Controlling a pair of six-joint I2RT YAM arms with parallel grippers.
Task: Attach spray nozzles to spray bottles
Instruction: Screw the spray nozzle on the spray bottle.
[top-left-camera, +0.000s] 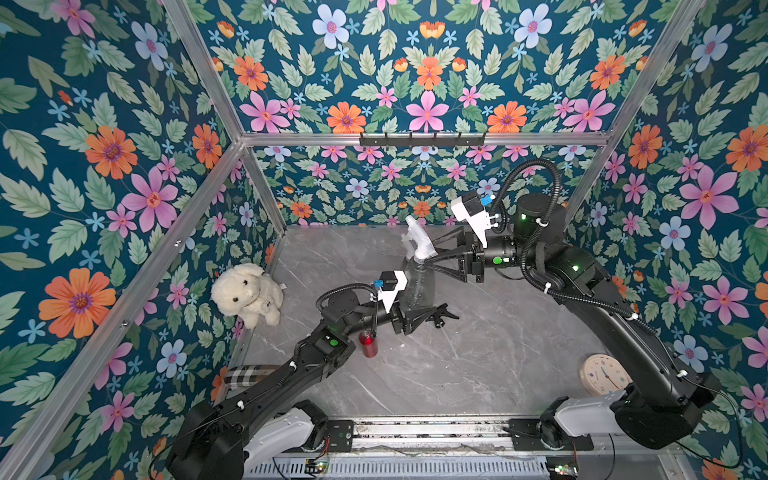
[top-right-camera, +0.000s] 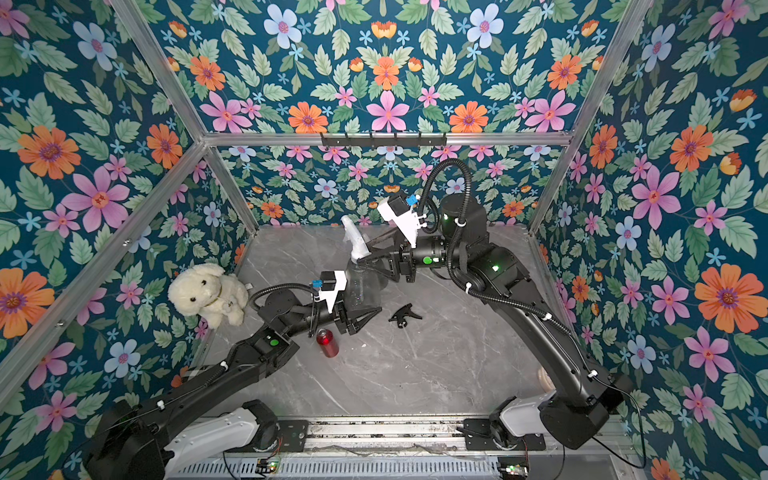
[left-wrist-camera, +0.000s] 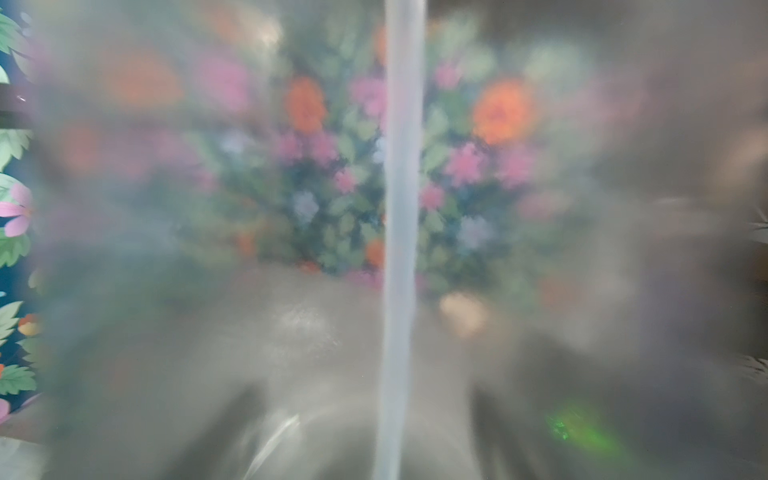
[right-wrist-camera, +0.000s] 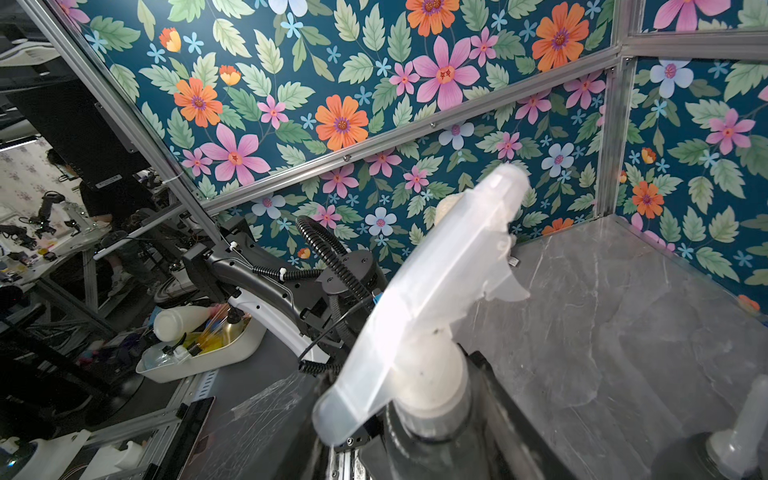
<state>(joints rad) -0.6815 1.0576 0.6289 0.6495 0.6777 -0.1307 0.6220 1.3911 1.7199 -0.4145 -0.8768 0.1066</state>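
Okay, my left gripper is clamped mid-width round the low body of the upright grey bottle, my right gripper is part open round the collar of the white nozzle sitting straight on its neck, axis vertical, so I judge the twist falls to the right arm, with the black nozzle lying just beside the base and the red bottle near.

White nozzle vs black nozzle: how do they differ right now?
Colour: the white nozzle is translucent whitish; the black nozzle is opaque black.
Pose: the white nozzle stands on the neck of the grey bottle; the black nozzle lies on the table.
Handling: the right gripper is part open round the white nozzle's collar; no gripper touches the black nozzle.
Shared: both are trigger sprayer heads.
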